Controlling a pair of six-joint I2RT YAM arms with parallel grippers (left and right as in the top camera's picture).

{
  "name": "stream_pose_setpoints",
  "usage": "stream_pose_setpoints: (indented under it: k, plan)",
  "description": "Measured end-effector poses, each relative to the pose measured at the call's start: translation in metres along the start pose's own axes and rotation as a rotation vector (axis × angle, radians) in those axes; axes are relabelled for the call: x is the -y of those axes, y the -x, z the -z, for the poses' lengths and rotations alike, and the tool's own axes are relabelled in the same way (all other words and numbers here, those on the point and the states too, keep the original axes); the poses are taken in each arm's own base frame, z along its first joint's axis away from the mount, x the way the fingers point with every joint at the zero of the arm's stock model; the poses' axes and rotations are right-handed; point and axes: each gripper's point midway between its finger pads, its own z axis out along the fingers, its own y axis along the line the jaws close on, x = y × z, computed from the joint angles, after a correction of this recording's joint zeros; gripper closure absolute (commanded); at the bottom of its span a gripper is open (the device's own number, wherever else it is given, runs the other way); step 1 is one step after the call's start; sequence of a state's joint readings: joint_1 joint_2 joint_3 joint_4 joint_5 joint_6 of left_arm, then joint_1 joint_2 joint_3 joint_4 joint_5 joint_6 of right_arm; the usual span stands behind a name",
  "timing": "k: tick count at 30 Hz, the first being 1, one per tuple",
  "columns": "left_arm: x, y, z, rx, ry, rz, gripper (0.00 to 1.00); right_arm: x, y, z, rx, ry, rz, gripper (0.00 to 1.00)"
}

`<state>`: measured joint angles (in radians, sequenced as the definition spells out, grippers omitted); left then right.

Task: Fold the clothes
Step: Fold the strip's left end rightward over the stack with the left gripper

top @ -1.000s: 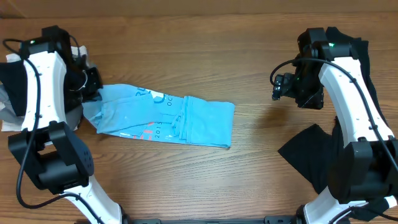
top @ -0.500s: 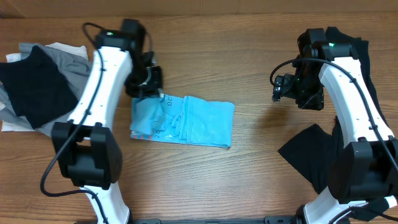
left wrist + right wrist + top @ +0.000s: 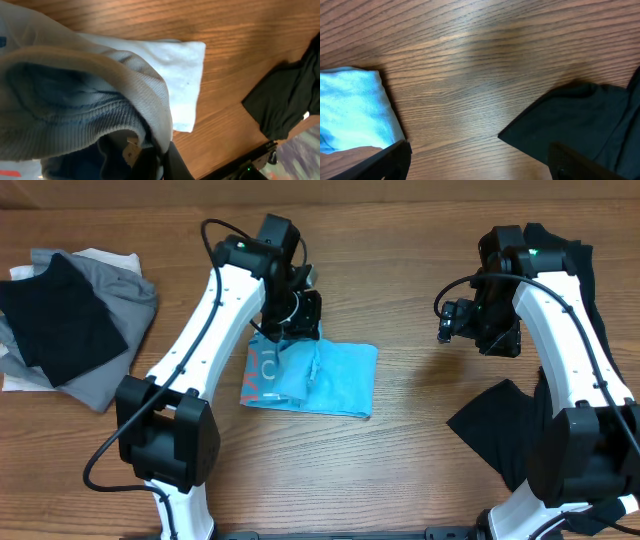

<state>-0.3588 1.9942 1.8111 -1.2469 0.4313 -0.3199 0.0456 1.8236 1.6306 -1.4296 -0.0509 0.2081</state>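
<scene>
**A:** Since a second ago the left arm has swung from the counter's (image 3: 400, 490) left edge to its middle. It has carried the loose end of the light-blue T-shirt (image 3: 335, 380) over the rest, so the shirt is now a shorter bundle at mid-counter.

**B:** And the left pincer (image 3: 285, 330)?

**A:** Clenched on a bunch of shirt fabric above the bundle's far-left corner. The right pincer (image 3: 450, 320) hangs released with nothing in it, well apart toward the right edge.

**B:** What could spoil it?

**A:** I think the fold may land crooked. The strip with coral lettering sticks out on the left, so the edges don't match. Letting go while the cloth is lifted could make it slump into a heap. If a lower layer is also pinched, pulling away would drag the bundle open.

**B:** Can you tell how many layers it holds?

**A:** No. The left wrist view is about half filled with draped cloth, and from overhead the arm covers that corner. The lettering is too folded to read. The right pincer's fingers are cut off at the bottom of the right wrist view. The right arm hides part of the black garment (image 3: 495, 425) by the right edge. The pile of clothes (image 3: 80, 330) at the left edge overlaps, so I can't count the pieces.
</scene>
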Motion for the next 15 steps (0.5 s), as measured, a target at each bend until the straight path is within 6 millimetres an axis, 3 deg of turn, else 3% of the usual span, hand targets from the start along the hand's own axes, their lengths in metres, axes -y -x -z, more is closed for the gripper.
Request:
stream_pose_setpoints:
  k: [15]
  plan:
    - [0.034, -0.021, -0.019, -0.032, 0.033, -0.072, 0.96, 0.000, 0.000, 0.000, -0.001, 0.000, 0.000, 0.10]
